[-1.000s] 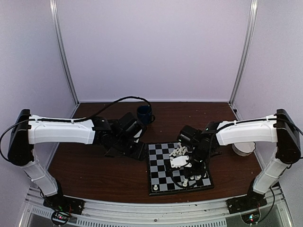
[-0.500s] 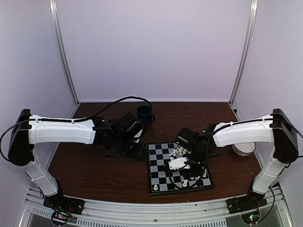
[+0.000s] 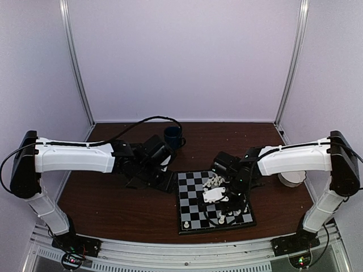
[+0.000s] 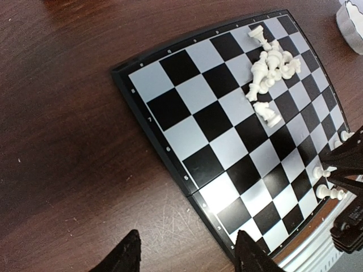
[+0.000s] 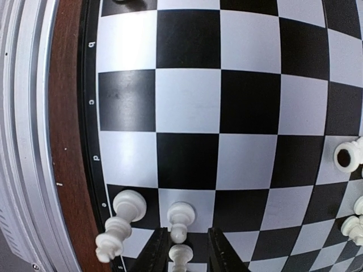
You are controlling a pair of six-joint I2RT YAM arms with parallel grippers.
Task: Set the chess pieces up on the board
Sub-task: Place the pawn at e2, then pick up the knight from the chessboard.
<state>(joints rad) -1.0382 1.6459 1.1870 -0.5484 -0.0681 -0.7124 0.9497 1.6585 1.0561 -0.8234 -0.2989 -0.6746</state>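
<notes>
1. Chess pieces [image 4: 269,62]: most lay toppled in a heap on the far half of the board [image 4: 187,107]. A few stood upright along its near edge.
2. Handling, as judged: light, stiff, smooth plastic that tips easily. Take each piece from above, at the narrow neck under the head.
3. Right end effector [image 5: 182,256]: jaws narrowly parted around an upright pawn [image 5: 179,255] at the board's near edge, with a gap showing on one side.
4. Left end effector [image 4: 187,258]: jaws wide apart and empty, above the table [image 4: 68,113], just beside the board's left edge.
</notes>
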